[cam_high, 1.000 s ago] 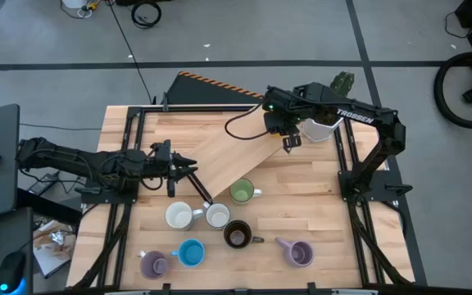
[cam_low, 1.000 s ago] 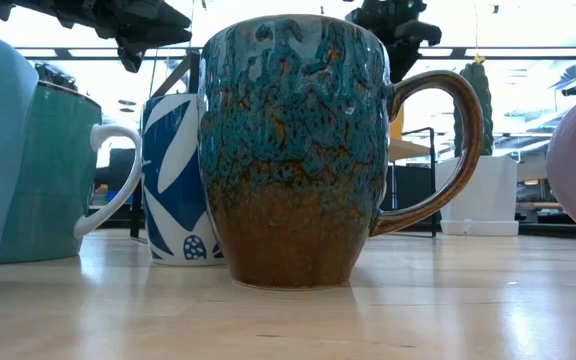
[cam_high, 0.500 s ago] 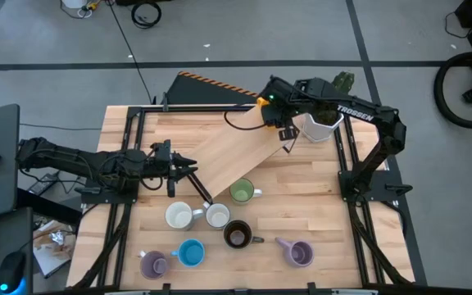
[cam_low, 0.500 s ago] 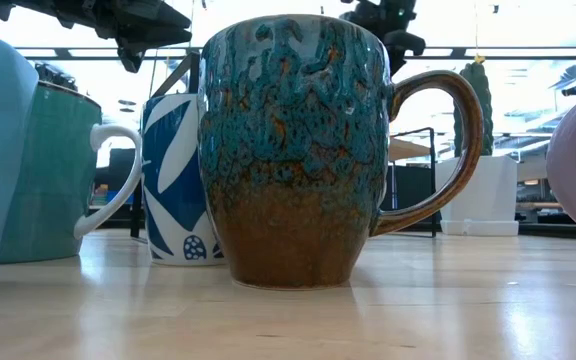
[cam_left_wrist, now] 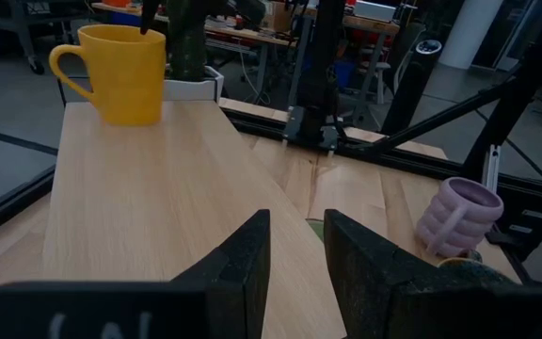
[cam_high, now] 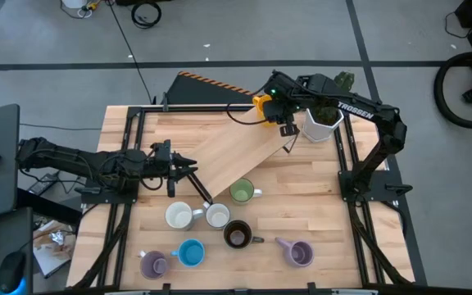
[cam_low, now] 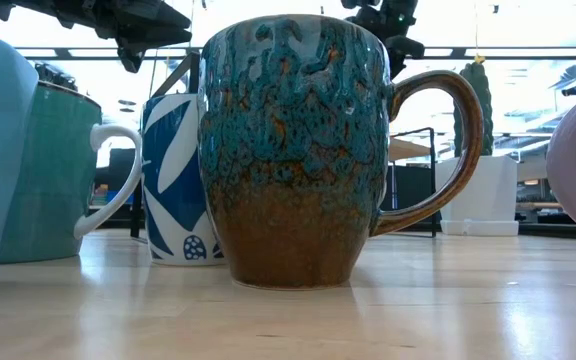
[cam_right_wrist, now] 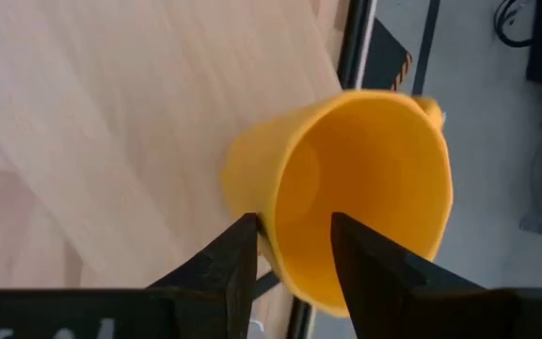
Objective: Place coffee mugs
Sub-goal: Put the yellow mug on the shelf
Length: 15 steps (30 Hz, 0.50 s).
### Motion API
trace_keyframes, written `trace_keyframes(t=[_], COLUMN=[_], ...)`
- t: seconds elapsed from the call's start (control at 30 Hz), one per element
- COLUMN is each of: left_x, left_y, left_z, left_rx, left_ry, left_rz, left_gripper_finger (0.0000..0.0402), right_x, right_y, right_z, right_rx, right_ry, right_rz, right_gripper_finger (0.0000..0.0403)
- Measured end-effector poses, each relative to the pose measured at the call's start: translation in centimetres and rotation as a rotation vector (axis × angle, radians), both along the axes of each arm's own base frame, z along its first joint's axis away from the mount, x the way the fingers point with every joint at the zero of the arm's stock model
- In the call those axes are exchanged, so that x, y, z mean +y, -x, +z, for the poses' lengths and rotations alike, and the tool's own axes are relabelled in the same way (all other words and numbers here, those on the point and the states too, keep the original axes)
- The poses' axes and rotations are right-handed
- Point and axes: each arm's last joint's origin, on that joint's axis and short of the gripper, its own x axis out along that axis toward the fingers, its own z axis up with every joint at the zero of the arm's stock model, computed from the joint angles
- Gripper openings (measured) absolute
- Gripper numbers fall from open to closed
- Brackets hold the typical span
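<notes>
The right gripper (cam_right_wrist: 288, 247) is pinching the rim of the yellow mug (cam_right_wrist: 346, 193), one finger inside the cup and one against its outer wall. In the high view this gripper (cam_high: 286, 124) is sitting at the upper middle of the frame, where the mug (cam_high: 261, 105) is now showing at the top end of the slanted wooden board (cam_high: 236, 152); a second ago the gripper was lower, beside the white cactus pot (cam_high: 319, 124), with no yellow visible. By my reading, the mug is being set at the board's far end. The left gripper (cam_high: 188, 170) is waiting at centre left, fingers (cam_left_wrist: 243, 268) slightly apart and empty. The other mugs (cam_high: 220, 228) are clustering at the lower centre.
</notes>
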Motion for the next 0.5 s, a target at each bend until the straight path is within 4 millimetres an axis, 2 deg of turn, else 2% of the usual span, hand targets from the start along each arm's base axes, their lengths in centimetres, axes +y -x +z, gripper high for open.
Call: trace_keyframes(t=[0.5], left_x=[0.01], left_y=[0.0], left_z=[0.0], left_rx=[-0.001], left_ry=[0.003], left_rz=[0.001], left_gripper_finger=[0.0107], right_x=[-0.09], right_y=[-0.2], right_z=[0.1], right_rx=[-0.034], right_ry=[-0.013], right_rz=[0.006], right_gripper_finger=[0.0144])
